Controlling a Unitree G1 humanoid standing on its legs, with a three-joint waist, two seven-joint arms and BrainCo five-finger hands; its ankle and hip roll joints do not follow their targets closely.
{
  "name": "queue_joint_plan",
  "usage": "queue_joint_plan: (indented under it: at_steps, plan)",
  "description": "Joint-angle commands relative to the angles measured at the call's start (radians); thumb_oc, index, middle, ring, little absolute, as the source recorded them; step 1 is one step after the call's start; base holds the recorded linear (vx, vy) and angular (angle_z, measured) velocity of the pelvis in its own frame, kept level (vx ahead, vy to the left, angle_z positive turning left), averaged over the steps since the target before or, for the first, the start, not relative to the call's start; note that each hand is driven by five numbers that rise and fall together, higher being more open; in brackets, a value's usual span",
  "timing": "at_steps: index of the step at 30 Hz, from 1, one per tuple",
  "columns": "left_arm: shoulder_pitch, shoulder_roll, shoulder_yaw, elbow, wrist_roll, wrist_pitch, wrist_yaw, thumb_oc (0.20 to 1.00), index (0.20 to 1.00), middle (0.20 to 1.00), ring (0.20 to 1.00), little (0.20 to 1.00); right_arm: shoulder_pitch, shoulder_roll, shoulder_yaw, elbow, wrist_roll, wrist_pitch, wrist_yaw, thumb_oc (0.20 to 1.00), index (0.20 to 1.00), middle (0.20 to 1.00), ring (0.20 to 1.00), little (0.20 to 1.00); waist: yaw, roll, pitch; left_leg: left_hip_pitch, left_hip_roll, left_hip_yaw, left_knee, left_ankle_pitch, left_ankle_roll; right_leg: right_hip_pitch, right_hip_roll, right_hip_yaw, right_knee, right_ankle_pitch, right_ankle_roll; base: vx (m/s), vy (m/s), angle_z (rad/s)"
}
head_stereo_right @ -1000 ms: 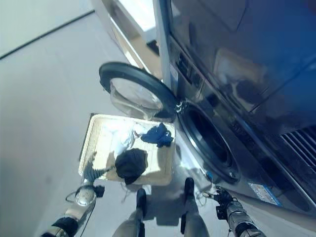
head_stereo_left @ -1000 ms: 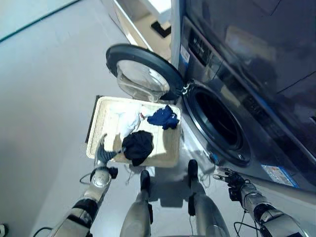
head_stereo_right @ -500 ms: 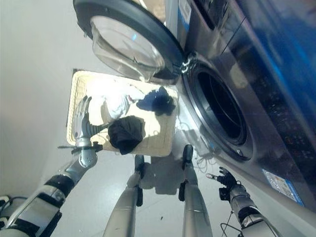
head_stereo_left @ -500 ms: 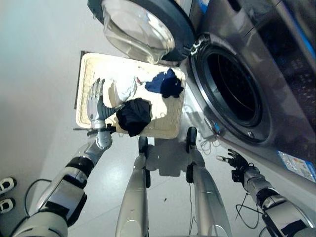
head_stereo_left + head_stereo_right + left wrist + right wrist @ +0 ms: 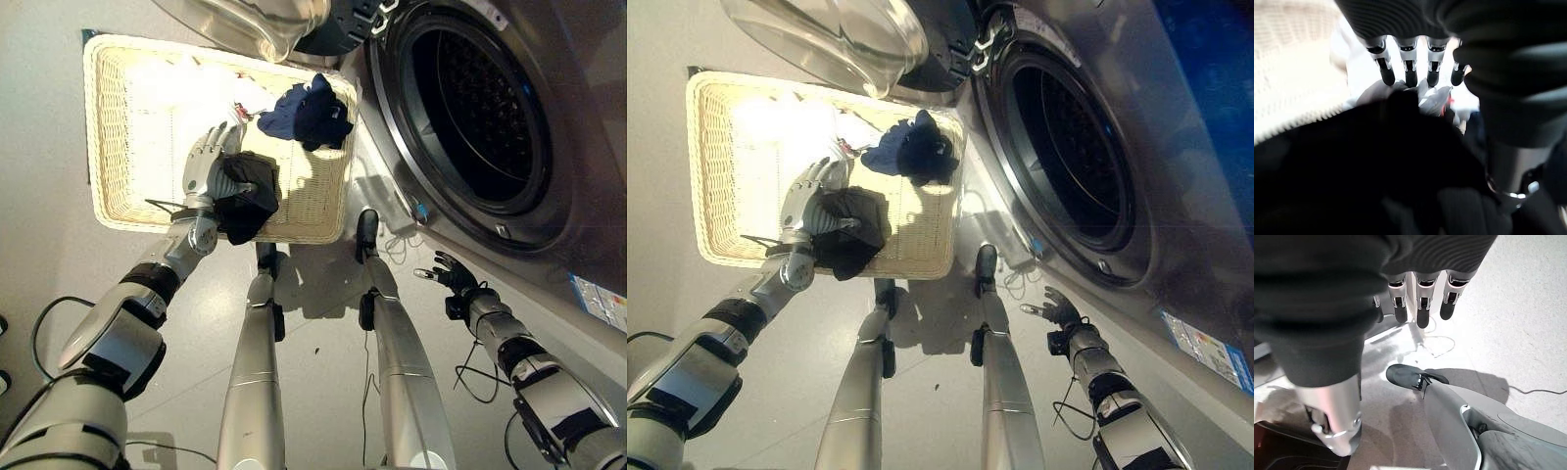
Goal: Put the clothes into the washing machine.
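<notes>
A: The black garment (image 5: pixel 245 196) lies in the basket (image 5: pixel 118 186), near its front edge, with the left hand (image 5: pixel 206 171) laid along its left side. The fingers are straight and spread, resting on the cloth and closed round nothing. How is the pick-up best done?

B: The fingers should be curled deep into the bunched cloth, so that a full fold is gathered and not a loose edge. A trailing corner could be caught on the basket rim when it is lifted. The blue garment (image 5: pixel 312 110) and the white clothes (image 5: pixel 186 83) should be left undisturbed for later trips. The drum (image 5: pixel 470 108) stands open just beside the basket, with the door (image 5: pixel 255 20) swung over the basket's far end, so a clear path is judged to run low and to the right.

A: What is added by the wrist views?

B: In the left wrist view the fingertips (image 5: pixel 1410 78) are seen straight past the black cloth, touching pale fabric beyond. The right hand (image 5: pixel 446 274), held apart near the machine's base, is shown in its own wrist view with fingers relaxed and empty above the floor (image 5: pixel 1528 308).
</notes>
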Motion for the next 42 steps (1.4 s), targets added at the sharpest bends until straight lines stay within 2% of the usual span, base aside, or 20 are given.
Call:
queue_joint_plan:
  at_steps: [1,7,13,16,18,21,25,26,31,37,42]
  plan:
    - [0.021,0.007,0.029,0.005,-0.037,-0.018,-0.067,1.0,1.0,1.0,1.0,1.0,0.036,-0.067,0.02,-0.015,0.021,-0.021,-0.001,1.0,1.0,1.0,1.0,1.0,0.02,0.008,-0.024,-0.029,-0.089,-0.016,0.025,0.009,0.063,0.011,0.056,-0.046,0.119,-0.095,0.078,0.0,0.0,0.0]
    - [0.049,-0.006,0.01,0.015,-0.049,-0.007,-0.137,1.0,1.0,1.0,1.0,1.0,0.02,-0.081,0.014,-0.013,0.023,-0.016,0.006,1.0,1.0,1.0,1.0,1.0,0.019,0.014,-0.024,-0.048,-0.092,-0.018,0.018,0.018,0.059,-0.01,0.056,-0.048,0.117,-0.088,0.081,0.0,0.0,0.0]
    - [0.061,-0.012,0.006,0.041,-0.038,-0.006,-0.163,1.0,1.0,1.0,1.0,1.0,0.008,-0.082,0.014,-0.015,0.025,-0.015,0.012,1.0,1.0,1.0,1.0,1.0,0.019,0.014,-0.024,-0.055,-0.094,-0.023,0.017,0.021,0.058,-0.018,0.058,-0.05,0.117,-0.084,0.082,0.0,0.0,0.0]
    - [0.073,-0.012,0.003,0.047,-0.002,-0.006,-0.091,1.0,1.0,1.0,1.0,1.0,0.013,-0.084,0.015,-0.017,0.027,-0.015,0.013,1.0,1.0,1.0,1.0,1.0,0.021,0.015,-0.024,-0.047,-0.095,-0.024,0.012,0.019,0.058,-0.012,0.064,-0.046,0.115,-0.086,0.081,0.0,0.0,0.0]
    - [0.078,-0.013,0.014,0.05,0.025,0.002,0.032,1.0,1.0,1.0,1.0,1.0,0.012,-0.082,0.017,-0.012,0.03,-0.019,0.011,1.0,1.0,1.0,1.0,1.0,0.023,0.016,-0.024,-0.047,-0.096,-0.026,0.012,0.018,0.059,-0.012,0.064,-0.046,0.115,-0.087,0.08,0.0,0.0,0.0]
    - [0.075,-0.012,0.033,0.066,0.057,-0.003,0.144,1.0,1.0,1.0,1.0,1.0,0.014,-0.076,0.021,0.0,0.037,-0.033,0.011,1.0,1.0,1.0,1.0,1.0,0.027,0.015,-0.024,-0.049,-0.098,-0.027,0.014,0.018,0.059,-0.014,0.061,-0.051,0.116,-0.088,0.079,0.0,0.0,0.0]
    - [0.098,-0.02,0.104,0.057,0.013,-0.037,0.345,1.0,1.0,1.0,1.0,1.0,0.026,-0.064,0.025,-0.009,0.051,-0.037,0.0,1.0,1.0,1.0,1.0,1.0,0.034,0.01,-0.024,-0.053,-0.097,-0.036,0.013,0.021,0.057,-0.017,0.062,-0.054,0.119,-0.089,0.078,0.0,-0.029,0.0]
    - [0.105,-0.025,0.15,0.049,-0.009,-0.06,0.407,1.0,1.0,1.0,1.0,1.0,0.032,-0.056,0.027,-0.006,0.054,-0.045,-0.002,1.0,1.0,1.0,1.0,1.0,0.037,0.006,-0.024,-0.051,-0.097,-0.038,0.013,0.019,0.056,-0.014,0.062,-0.058,0.119,-0.093,0.078,0.0,-0.046,0.01]
    - [0.102,-0.019,0.259,-0.026,0.03,-0.098,0.572,1.0,1.0,1.0,1.0,1.0,0.049,-0.03,0.033,-0.018,0.069,-0.055,-0.025,1.0,1.0,1.0,1.0,1.0,0.049,-0.007,-0.024,-0.068,-0.096,-0.055,0.015,0.022,0.051,-0.025,0.058,-0.07,0.131,-0.096,0.076,-0.01,-0.054,0.04]
    - [0.066,0.009,0.297,-0.117,0.105,-0.079,0.656,1.0,1.0,1.0,1.0,1.0,0.065,-0.022,0.025,-0.044,0.068,-0.047,-0.034,1.0,1.0,1.0,1.0,1.0,0.055,-0.014,-0.024,-0.073,-0.096,-0.063,0.027,0.007,0.05,-0.027,0.058,-0.077,0.142,-0.105,0.077,0.0,-0.035,0.05]
    - [0.004,0.049,0.284,-0.167,0.14,-0.022,0.662,1.0,1.0,1.0,1.0,1.0,0.067,-0.018,0.024,-0.058,0.066,-0.04,-0.035,1.0,1.0,1.0,1.0,1.0,0.05,-0.02,-0.024,-0.084,-0.095,-0.067,0.035,0.006,0.05,-0.033,0.059,-0.078,0.146,-0.101,0.079,0.0,-0.003,0.01]
